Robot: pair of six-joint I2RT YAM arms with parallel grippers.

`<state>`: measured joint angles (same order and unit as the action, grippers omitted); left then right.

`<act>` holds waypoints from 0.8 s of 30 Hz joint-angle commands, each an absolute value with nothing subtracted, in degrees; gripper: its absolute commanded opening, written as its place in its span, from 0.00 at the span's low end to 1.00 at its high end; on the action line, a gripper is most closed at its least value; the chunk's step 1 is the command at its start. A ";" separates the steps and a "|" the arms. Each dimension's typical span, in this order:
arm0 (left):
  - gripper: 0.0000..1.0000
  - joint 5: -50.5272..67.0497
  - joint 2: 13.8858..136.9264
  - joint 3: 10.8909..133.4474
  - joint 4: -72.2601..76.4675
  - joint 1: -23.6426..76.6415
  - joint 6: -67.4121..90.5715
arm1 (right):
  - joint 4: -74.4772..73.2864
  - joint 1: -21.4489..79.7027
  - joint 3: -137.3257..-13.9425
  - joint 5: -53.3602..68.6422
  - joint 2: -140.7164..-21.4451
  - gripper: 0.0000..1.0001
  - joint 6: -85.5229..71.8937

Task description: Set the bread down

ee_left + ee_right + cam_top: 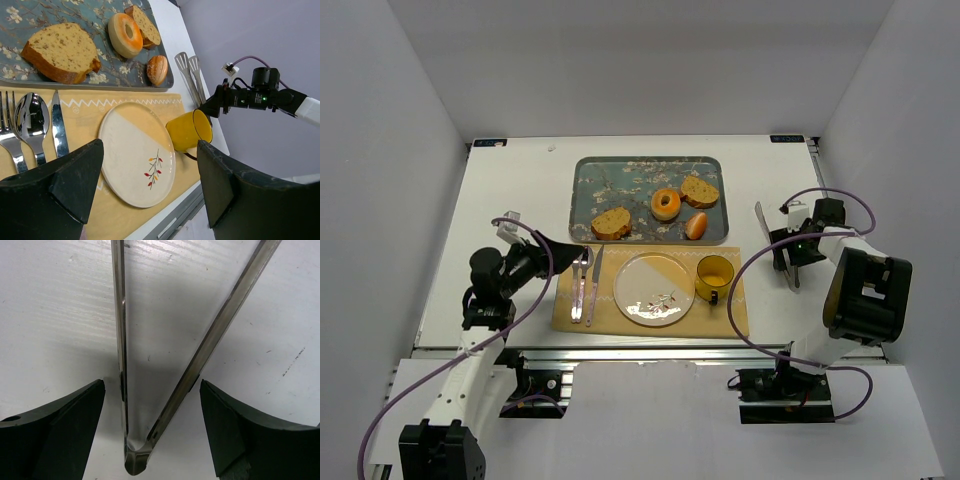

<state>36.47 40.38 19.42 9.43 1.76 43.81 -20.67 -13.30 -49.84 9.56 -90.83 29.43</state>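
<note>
The bread (611, 222) is a golden-brown wedge-shaped slice with a darker crust, lying at the near left of the floral tray (590, 180). It also shows in the left wrist view (62, 52). My left gripper (565, 255) is open and empty, hovering above the cutlery at the left of the placemat, short of the bread; in its wrist view the left gripper (150, 185) frames the plate (137, 152). My right gripper (787, 252) is open, its fingers either side of the metal tongs (135, 460) without touching them.
On the tray are also a doughnut (666, 203), a smaller darker slice (699, 190) and a small bun (696, 226). On the yellow placemat (735, 315) lie a fork, spoon (578, 280) and knife (595, 280), the plate (653, 289) and a yellow mug (714, 278).
</note>
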 commanded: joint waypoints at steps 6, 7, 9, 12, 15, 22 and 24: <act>0.84 36.39 37.62 19.95 8.26 1.58 43.86 | -15.91 -13.71 -51.15 9.93 -92.55 0.80 27.86; 0.84 36.21 37.53 20.04 8.09 1.58 43.86 | -15.21 -13.62 -50.98 10.02 -92.72 0.80 27.51; 0.84 36.12 37.35 20.13 7.74 1.58 43.77 | -15.12 -13.62 -50.89 9.93 -93.16 0.80 27.60; 0.84 36.04 37.27 20.57 7.30 1.58 43.77 | -14.94 -13.62 -50.80 9.84 -93.43 0.79 27.68; 0.84 36.04 37.09 20.83 7.12 1.58 43.77 | -15.38 -13.71 -50.80 9.93 -93.95 0.79 28.04; 0.84 35.51 35.51 21.36 5.19 1.58 43.42 | -14.68 -13.62 -48.26 9.58 -93.60 0.76 29.18; 0.84 35.42 34.72 21.44 4.49 1.58 43.51 | -14.59 -13.62 -47.64 9.67 -93.43 0.76 29.61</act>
